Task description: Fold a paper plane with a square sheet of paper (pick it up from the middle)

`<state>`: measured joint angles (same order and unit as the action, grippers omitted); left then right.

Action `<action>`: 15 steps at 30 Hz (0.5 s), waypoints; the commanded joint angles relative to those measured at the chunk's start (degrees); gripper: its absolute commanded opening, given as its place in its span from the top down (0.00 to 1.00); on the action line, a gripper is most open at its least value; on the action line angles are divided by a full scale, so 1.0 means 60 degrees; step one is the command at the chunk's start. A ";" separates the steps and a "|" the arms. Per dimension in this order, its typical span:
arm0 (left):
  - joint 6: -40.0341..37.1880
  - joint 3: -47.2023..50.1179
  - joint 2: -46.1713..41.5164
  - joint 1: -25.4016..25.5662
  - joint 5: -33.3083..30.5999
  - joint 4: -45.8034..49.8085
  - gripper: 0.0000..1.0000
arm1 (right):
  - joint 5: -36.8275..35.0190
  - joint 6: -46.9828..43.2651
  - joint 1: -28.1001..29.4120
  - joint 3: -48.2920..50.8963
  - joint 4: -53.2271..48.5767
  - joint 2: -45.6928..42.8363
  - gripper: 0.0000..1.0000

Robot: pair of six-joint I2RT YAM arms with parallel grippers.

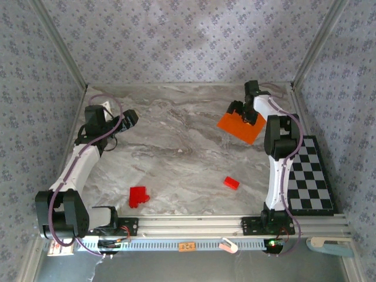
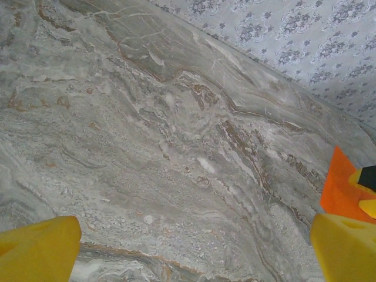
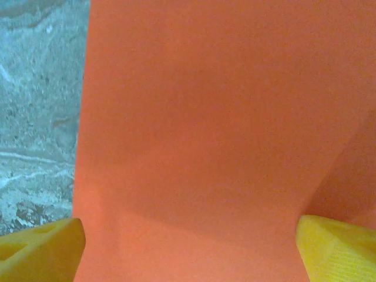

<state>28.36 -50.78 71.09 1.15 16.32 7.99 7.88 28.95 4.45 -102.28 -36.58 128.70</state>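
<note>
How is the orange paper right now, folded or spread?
Spread: the orange paper shows one broad plain face, no pointed dart shape.

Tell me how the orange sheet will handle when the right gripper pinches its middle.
The square sheet of paper looks thin and bows near the right gripper, so it will probably flop and crease. It is likely very light, and may slide on the smooth marble table.

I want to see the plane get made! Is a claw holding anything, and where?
Nothing yet. The right claw stands open over the orange paper; the left claw is open too.
</note>
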 commanded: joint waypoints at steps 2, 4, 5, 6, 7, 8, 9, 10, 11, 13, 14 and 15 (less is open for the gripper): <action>-0.0153 -0.0204 0.0160 0.0031 0.0303 0.0074 0.00 | 0.0015 -0.0071 0.0459 -0.0010 -0.0746 0.0298 0.05; -0.0156 -0.0193 0.0185 0.0040 0.0342 0.0048 0.00 | 0.0194 -0.0101 0.0668 -0.0011 -0.0850 0.0316 0.05; -0.0156 -0.0193 0.0178 0.0051 0.0328 0.0052 0.00 | 0.0298 -0.0104 0.0808 -0.0005 -0.0890 0.0311 0.05; -0.0156 -0.0177 0.0174 0.0047 0.0314 0.0055 0.00 | 0.0346 -0.0108 0.0939 -0.0004 -0.0958 0.0309 0.05; -0.0156 -0.0156 0.0192 0.0045 0.0275 0.0073 0.00 | 0.0384 -0.0108 0.1140 -0.0003 -0.1008 0.0302 0.05; -0.0138 -0.0141 0.0193 0.0044 0.0255 0.0075 0.00 | 0.0434 -0.0108 0.1348 0.0049 -0.1023 0.0270 0.05; -0.0140 -0.0121 0.0193 0.0046 0.0237 0.0074 0.00 | 0.0511 -0.0108 0.1584 0.0079 -0.1045 0.0246 0.05; -0.0142 -0.0099 0.0196 0.0051 0.0219 0.0067 0.00 | 0.0532 -0.0101 0.1780 0.0091 -0.1087 0.0231 0.05; -0.0120 -0.0095 0.0232 0.0044 0.0202 0.0083 0.00 | 0.0592 -0.0067 0.2042 0.0129 -0.1101 0.0211 0.05; -0.0138 -0.0117 0.0284 0.0051 0.0250 0.0103 0.00 | 0.0703 0.0035 0.2569 0.0210 -0.1100 0.0160 0.05; -0.0145 -0.0133 0.0320 0.0059 0.0269 0.0116 0.00 | 0.0782 0.0152 0.2867 0.0294 -0.1050 0.0107 0.05; -0.0165 -0.0168 0.0338 0.0069 0.0269 0.0140 0.00 | 0.0853 0.0297 0.3137 0.0388 -0.0989 0.0051 0.05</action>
<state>28.36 -50.78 72.47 1.15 16.99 7.99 8.88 28.80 18.41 -102.26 -38.65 128.62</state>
